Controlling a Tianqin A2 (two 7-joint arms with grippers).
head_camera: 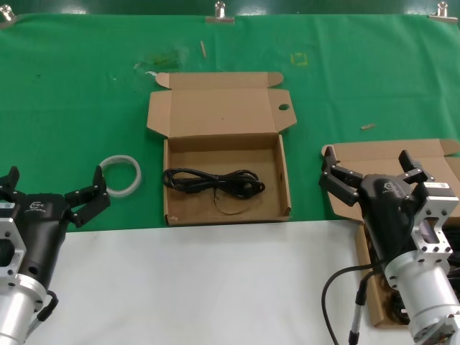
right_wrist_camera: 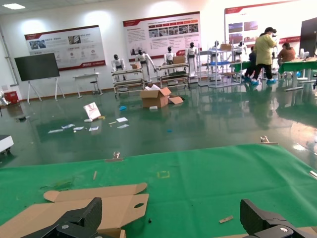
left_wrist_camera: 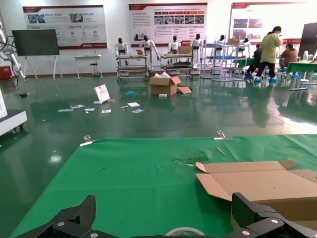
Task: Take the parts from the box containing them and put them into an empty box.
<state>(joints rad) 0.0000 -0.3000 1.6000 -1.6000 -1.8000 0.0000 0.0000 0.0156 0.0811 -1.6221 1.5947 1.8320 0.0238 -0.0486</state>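
Observation:
A cardboard box [head_camera: 171, 185] with a round hole in its lid [head_camera: 284, 108] lies open at the table's middle. One black cable [head_camera: 213, 180] is coiled inside it. At the right edge a second carton with a plain lid [head_camera: 384, 153] lies mostly hidden under my right arm; dark cable [head_camera: 392, 305] shows in it beside the arm. My right gripper [head_camera: 374, 169] hangs open and holds nothing above that carton's lid; in its wrist view [right_wrist_camera: 173, 216] the holed lid [right_wrist_camera: 99, 203] lies ahead. My left gripper [head_camera: 54, 188] stays open at the near left, holding nothing.
A translucent white tape ring [head_camera: 120, 175] lies left of the middle box, just ahead of the left gripper, and shows in the left wrist view [left_wrist_camera: 184, 231]. Small scraps [head_camera: 367, 127] lie on the green cloth. A white table strip runs along the front.

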